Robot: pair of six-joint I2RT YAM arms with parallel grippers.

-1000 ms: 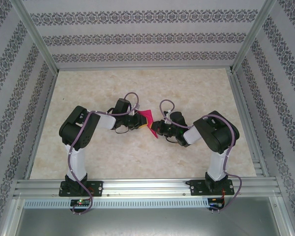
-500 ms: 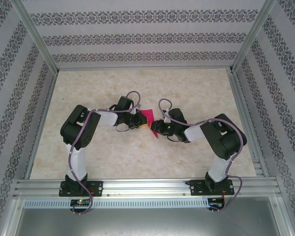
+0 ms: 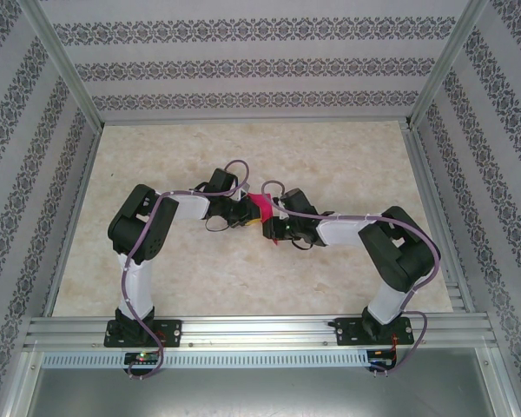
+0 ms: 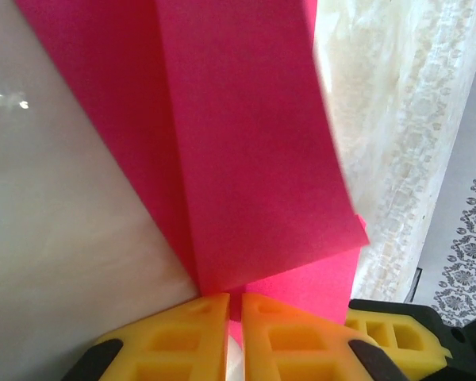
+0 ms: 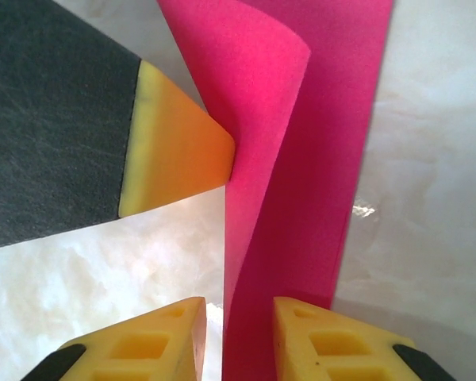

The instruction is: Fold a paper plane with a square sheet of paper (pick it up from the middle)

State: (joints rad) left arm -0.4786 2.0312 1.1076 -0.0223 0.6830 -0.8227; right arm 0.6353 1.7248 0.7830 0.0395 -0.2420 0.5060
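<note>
Pinches the lower tip of the folded pink paper (image 4: 246, 159) between the nearly touching yellow jaws of the left gripper (image 4: 236, 305), bottom centre of the left wrist view; holds the jaws of the right gripper (image 5: 239, 313) apart, clamping nothing, with the paper strip running up between them at bottom centre of the right wrist view; touches the paper's curled edge with a yellow left fingertip (image 5: 182, 159), centre left there; places the paper between both grippers at the centre of the top view, over the pale marbled surface (image 3: 330, 156).
</note>
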